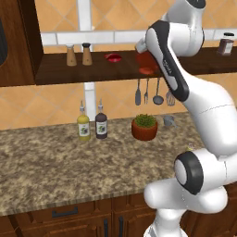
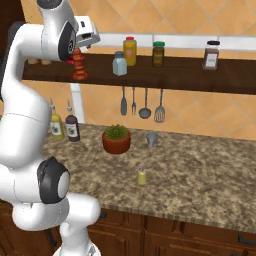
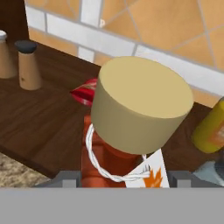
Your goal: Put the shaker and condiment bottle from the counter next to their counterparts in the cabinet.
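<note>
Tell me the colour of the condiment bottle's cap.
Tan; the condiment bottle has a red-orange body under that pale cap, clearest in the hand view.

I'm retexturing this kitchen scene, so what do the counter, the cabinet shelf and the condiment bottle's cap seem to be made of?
The counter looks like polished granite: speckled brown and beige. The cabinet looks like dark-stained wood, with faint grain and a matte finish. The condiment bottle has a plain tan matte cap, possibly cork or wood; the render leaves that open.

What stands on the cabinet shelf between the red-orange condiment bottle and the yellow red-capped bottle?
The pale blue-grey shaker, seen in the right base view, between the condiment bottle and the yellow bottle.
</note>
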Robot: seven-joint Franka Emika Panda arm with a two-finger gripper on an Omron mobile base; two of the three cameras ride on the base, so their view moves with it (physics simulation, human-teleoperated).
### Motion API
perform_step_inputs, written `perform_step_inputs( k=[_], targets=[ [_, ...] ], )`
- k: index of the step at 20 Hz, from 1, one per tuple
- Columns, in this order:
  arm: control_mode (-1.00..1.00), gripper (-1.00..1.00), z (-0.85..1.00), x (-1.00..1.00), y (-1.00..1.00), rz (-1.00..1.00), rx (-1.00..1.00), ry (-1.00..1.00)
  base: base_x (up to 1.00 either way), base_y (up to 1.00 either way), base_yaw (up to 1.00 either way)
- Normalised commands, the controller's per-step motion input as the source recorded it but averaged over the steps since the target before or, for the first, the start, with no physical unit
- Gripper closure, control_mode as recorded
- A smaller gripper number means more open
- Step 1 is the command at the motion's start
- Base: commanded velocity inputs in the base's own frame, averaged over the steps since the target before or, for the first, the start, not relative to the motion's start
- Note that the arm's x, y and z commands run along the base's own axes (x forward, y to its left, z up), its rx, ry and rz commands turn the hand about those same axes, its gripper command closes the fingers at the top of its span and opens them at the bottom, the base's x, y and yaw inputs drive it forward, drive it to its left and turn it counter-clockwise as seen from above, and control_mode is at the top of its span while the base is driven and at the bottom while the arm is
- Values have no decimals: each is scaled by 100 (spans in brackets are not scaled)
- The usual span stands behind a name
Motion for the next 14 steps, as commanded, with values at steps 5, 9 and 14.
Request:
perform_step_inputs(
  k=[5,9,14],
  targets=[
    [-100,100,-5,70,13,5,-2,1,0,0,0],
    [-100,100,0,66,18,5,0,1,0,0,0],
    [-100,100,-9,62,21,1,-5,5,0,0,0]
  ],
)
